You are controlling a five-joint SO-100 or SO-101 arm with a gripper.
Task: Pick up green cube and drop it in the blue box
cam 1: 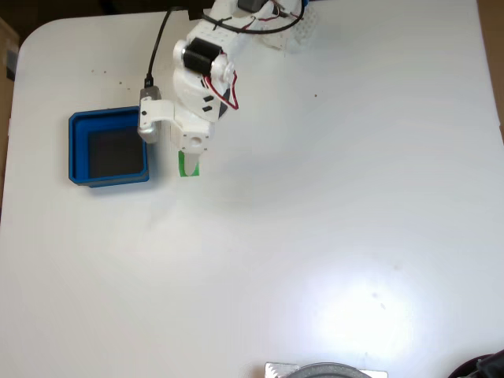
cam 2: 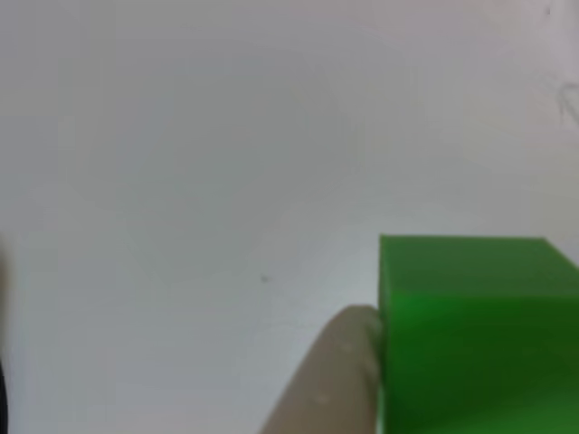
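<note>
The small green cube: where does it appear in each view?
Fixed view: the small bright green cube is left of centre, just under the white arm's gripper, right of the square blue box.
Other view: it fills the lower right corner, touching a pale fingertip.
Shared landmark: the white table.

White table (cam 1: 331,220) is filling the fixed view, rounded corner showing at top left. Glare patch is sitting on it lower right. A few tiny dark specks are dotting the surface near the top left. Grey round object (cam 1: 327,370) is poking in at the bottom edge, cut off. Dark object (cam 1: 484,368) is sitting at the bottom right corner, unclear what.
</note>
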